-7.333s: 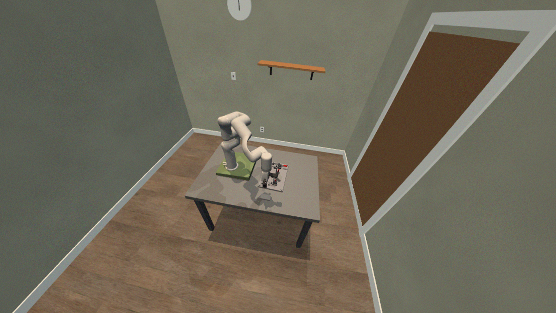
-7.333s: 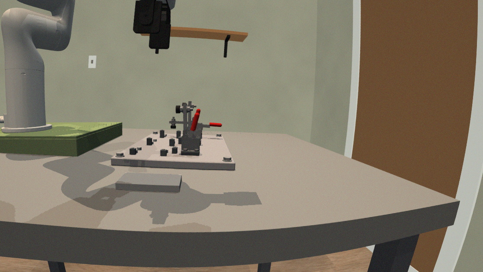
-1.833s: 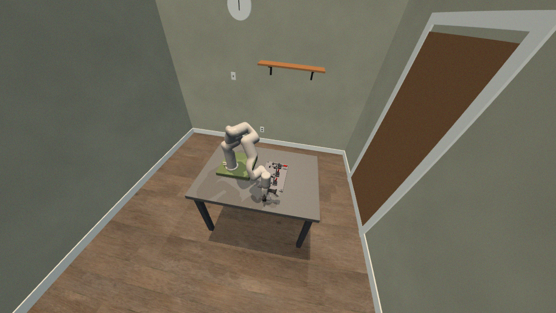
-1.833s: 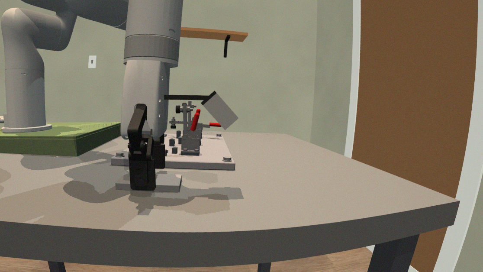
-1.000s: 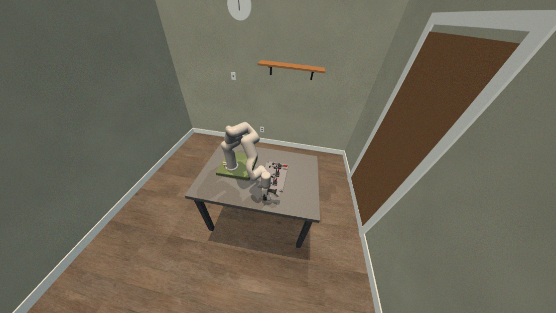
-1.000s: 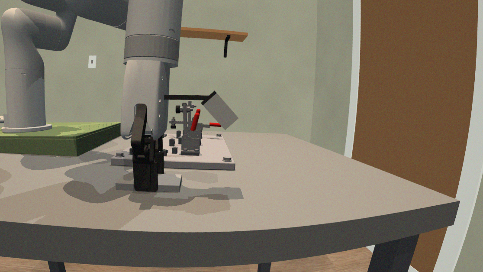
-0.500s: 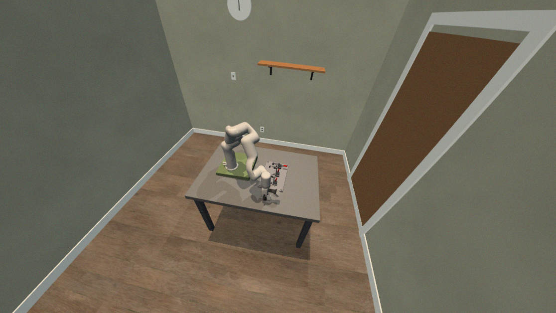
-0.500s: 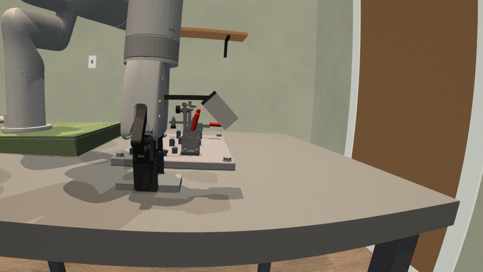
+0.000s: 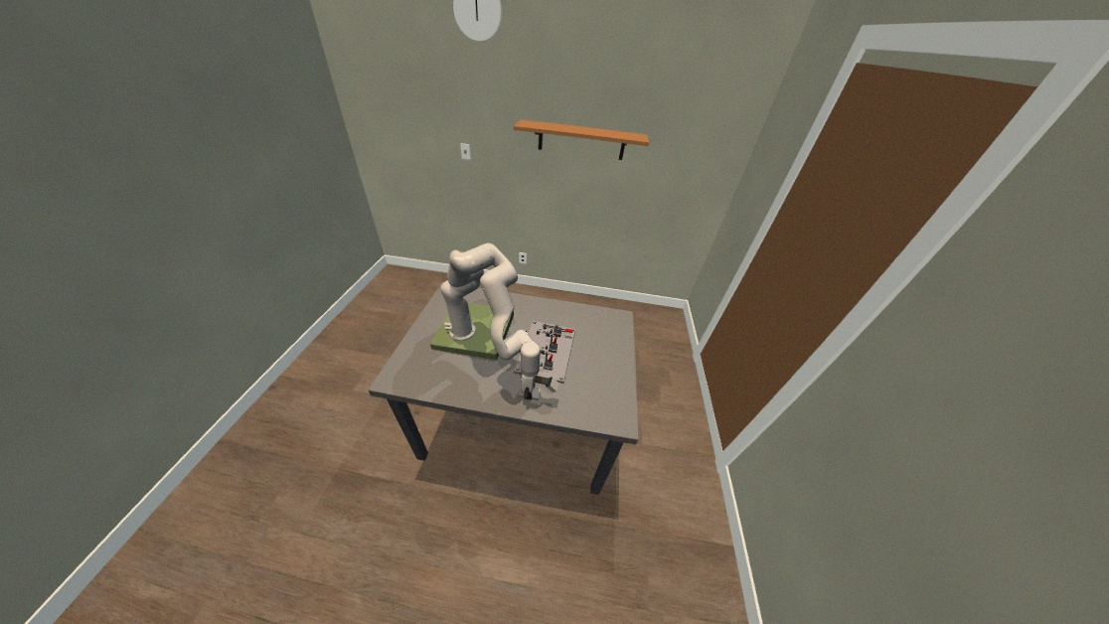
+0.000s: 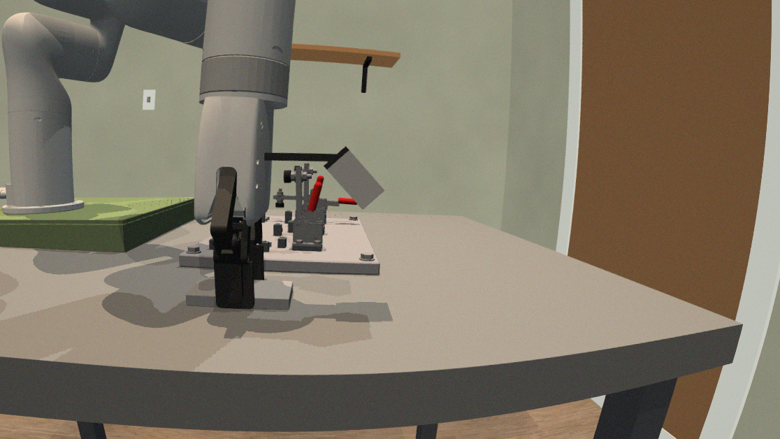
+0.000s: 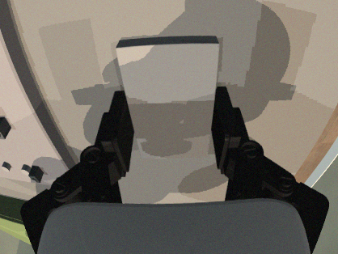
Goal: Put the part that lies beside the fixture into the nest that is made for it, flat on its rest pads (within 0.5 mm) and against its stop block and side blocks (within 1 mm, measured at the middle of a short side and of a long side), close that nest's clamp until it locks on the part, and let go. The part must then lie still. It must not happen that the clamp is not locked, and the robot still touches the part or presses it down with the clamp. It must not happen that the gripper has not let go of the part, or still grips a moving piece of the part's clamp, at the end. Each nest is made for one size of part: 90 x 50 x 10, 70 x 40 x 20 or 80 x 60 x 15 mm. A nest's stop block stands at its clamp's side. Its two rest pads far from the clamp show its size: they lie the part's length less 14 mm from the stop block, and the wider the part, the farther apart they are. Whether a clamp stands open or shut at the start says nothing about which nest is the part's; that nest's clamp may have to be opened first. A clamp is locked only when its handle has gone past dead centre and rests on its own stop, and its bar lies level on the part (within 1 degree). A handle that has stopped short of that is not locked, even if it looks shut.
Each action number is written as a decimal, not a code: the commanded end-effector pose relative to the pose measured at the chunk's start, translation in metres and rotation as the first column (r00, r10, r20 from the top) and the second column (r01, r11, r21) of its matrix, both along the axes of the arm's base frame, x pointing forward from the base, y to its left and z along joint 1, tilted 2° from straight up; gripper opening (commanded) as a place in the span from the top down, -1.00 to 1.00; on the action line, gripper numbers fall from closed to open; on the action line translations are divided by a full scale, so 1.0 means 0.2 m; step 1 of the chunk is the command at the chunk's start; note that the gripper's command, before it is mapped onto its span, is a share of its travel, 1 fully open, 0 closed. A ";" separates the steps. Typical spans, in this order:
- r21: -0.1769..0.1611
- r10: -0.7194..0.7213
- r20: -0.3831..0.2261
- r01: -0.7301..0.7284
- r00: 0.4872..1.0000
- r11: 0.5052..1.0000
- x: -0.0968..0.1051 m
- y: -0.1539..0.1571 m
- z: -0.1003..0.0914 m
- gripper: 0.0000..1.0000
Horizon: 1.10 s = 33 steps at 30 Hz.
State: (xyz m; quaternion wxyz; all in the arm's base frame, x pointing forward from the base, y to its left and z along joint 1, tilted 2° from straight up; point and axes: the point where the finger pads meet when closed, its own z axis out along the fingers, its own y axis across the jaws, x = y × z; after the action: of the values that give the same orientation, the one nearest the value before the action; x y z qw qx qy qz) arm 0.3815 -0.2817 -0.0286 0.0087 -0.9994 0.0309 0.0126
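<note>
The part is a thin flat grey slab that lies on the table just in front of the fixture plate (image 10: 283, 254). In the wrist view the part (image 11: 169, 114) runs lengthwise between my two black fingers. My gripper (image 10: 234, 289) points straight down and is shut on the part's two long sides, with the part still flat on the table top. The fixture carries several nests with dark pads and blocks and clamps with red handles (image 10: 315, 193); one handle stands up and another lies level (image 10: 347, 201). In the top view the gripper (image 9: 530, 393) is at the plate's near end.
The arm's base stands on a green block (image 10: 92, 221) at the left. A grey tilted panel on a black bar shows above the fixture. The table's front edge (image 10: 381, 376) is a short way in front of the part.
</note>
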 end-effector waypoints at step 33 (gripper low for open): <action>-0.004 0.000 0.005 0.000 1.000 1.000 0.02 -0.01 0.50 1.00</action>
State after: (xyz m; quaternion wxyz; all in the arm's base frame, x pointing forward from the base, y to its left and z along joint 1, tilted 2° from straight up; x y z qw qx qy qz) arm 0.3851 -0.2826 0.0582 0.0079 -0.9994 0.0309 0.0115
